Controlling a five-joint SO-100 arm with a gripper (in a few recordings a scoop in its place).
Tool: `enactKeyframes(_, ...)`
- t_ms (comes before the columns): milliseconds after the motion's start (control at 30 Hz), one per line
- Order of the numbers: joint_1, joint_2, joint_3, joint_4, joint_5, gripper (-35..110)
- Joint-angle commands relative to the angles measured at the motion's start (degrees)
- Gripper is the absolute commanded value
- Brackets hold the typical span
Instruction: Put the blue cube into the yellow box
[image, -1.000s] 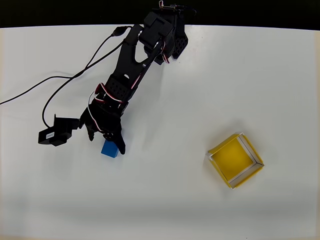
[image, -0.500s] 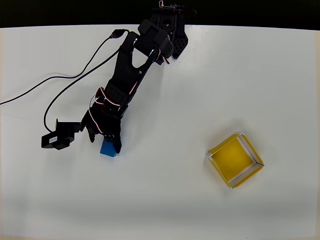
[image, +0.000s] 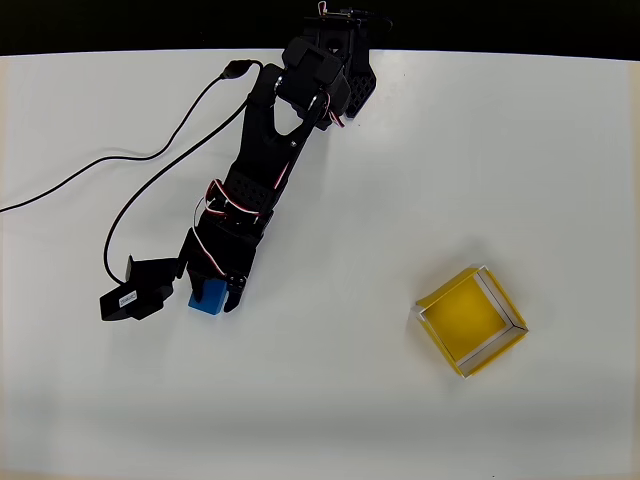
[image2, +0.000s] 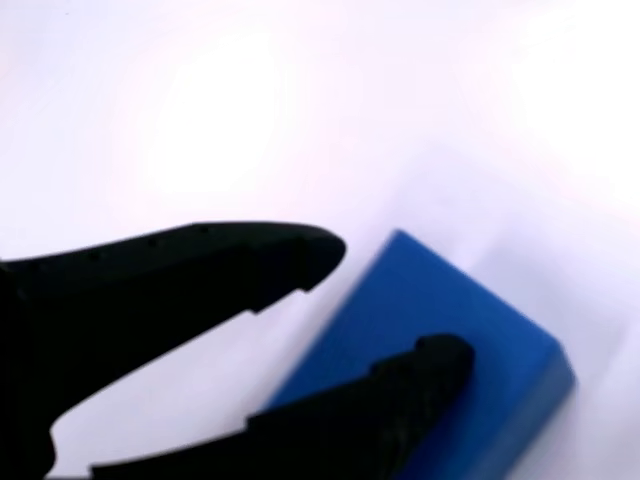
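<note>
At the fingers: we log the blue cube (image: 208, 297) (image2: 430, 345), on the table (image: 400, 150).
Claw (image: 212, 296) (image2: 390, 305): parted, one finger over it, not clamped.
Yellow box (image: 470, 320): well right, overhead.

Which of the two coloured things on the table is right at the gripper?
The blue cube, sitting at the gripper fingers; the yellow box lies far right in the overhead view.

Wrist view: lower finger (image2: 400, 395) covers the near part of the blurred cube (image2: 440, 310). Overhead view: gripper (image: 212, 292) overlaps the cube (image: 207, 298); contact cannot be told.
</note>
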Motion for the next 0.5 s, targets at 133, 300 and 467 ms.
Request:
enactKeyframes(133,-5.3,16.0,5.2,-4.7,-2.5,19)
enactKeyframes(300,-3.5,16.7,7.0,-6.2,-2.5,32)
enactKeyframes(467,0.4,17.6,6.6,-5.6,-6.5,44)
